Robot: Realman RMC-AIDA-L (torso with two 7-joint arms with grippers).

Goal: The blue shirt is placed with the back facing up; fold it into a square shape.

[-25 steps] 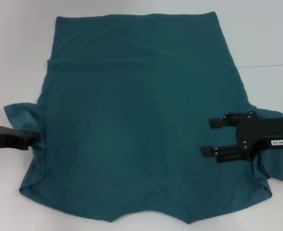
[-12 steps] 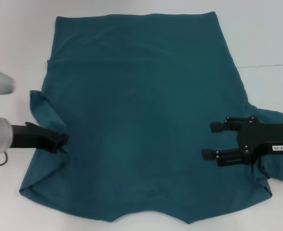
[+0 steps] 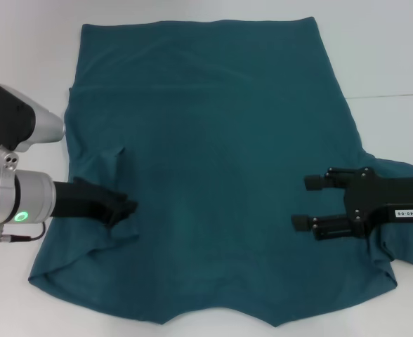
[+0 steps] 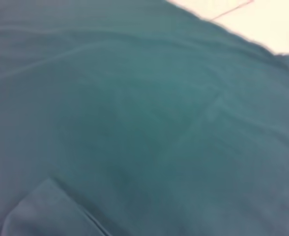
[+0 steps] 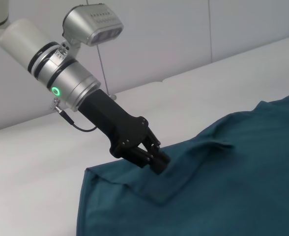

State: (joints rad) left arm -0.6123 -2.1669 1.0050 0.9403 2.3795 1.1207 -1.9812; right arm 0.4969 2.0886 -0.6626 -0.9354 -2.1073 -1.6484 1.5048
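Blue shirt [image 3: 213,168] spread flat on white table [image 3: 24,63], left gripper [image 3: 126,208] letting go of its folded-in left sleeve, right gripper [image 3: 306,201] spread wide, empty, over shirt's right side

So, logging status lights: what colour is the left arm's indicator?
Green, clearest in the head view.

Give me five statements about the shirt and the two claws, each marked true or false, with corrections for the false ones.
1. The left claw is opening at the shirt, letting go of its sleeve. True.
2. The right claw is shut on cloth. False: it is open, holding nothing.
3. The left sleeve lies folded in over the shirt's body. True.
4. The shirt is already folded into a square. False: it is mostly spread flat on the table.
5. The right claw is off the shirt, over bare table. False: it is over the shirt's right side.
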